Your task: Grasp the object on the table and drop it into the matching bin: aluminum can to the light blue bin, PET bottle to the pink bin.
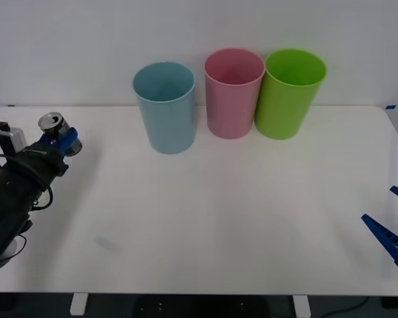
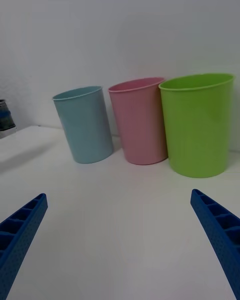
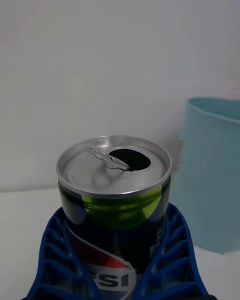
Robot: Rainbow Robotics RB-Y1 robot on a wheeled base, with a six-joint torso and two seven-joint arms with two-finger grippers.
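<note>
Now my left end effector [image 1: 61, 140] is clenched around the aluminum can [image 3: 114, 190], its blue fingers [image 3: 172, 250] wrapping both sides of the body, holding it over the far left part of the white bench [image 1: 212, 218], well left of the light blue bin [image 1: 164, 108]. My right end effector [image 2: 120, 235] waits with its fingers spread wide above the bench's near right edge, facing the light blue bin, the pink bin [image 1: 233, 93] and the lime green bin [image 1: 290, 93] standing in a row at the far edge.
</note>
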